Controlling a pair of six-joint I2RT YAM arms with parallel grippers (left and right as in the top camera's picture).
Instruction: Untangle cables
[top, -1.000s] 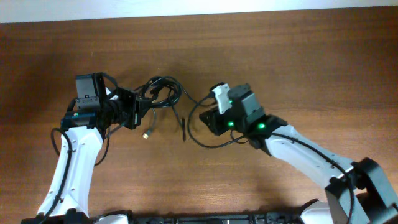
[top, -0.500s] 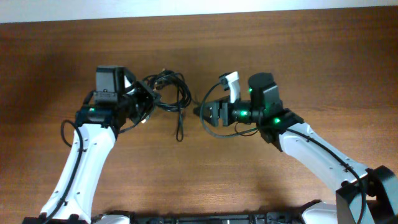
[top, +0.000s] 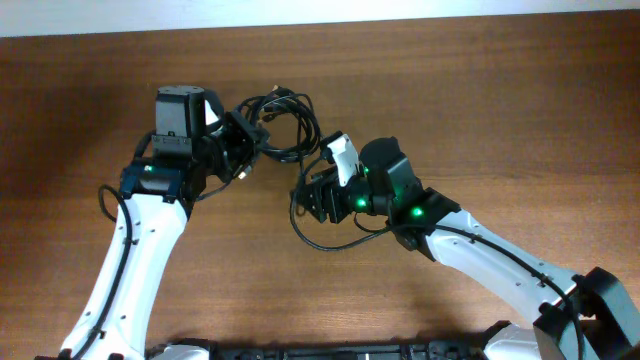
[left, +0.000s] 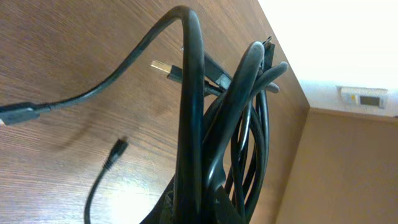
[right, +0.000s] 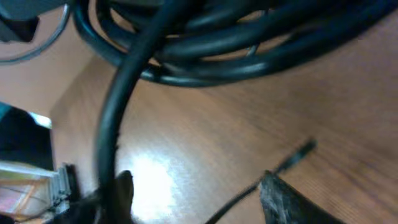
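Overhead, upper centre of frame: the cables (top: 283, 125) hang as one dark clump of loops. They are held off the brown table (top: 480, 110) by the left gripper (top: 240, 152), which sits just to their left.

Left wrist view: the loops rise straight out of the bottom edge where the claw is. The fingers themselves are hidden under the cords, so I judge it clenched on the bundle but cannot see the pinch. A metal plug end (left: 163, 67) sticks out near the top of the clump. A smaller plug tip (left: 118, 149) trails over the wood at lower left.

Changes over the last second:
- The left arm has carried the clump up and to the right, toward the top edge.
- The long tail that dangled down mid-frame half a second back now hangs by the right gripper's fingers.
- The right gripper (top: 312, 197) has swung left and in, and is now just below and right of the bundle.

Right wrist view: the claw is released, its two fingers (right: 280, 199) standing well apart at the bottom of frame. The bundle fills the top. One strand (right: 115, 124) drops down beside the left-hand finger — touching or only near, cannot tell.

What it means: nothing is separated yet, and the three cords are still one knot. My read is that the right arm is lining up to take a single strand while the left anchors the rest. The next pull depends on that strand being the only one caught between the open jaws.
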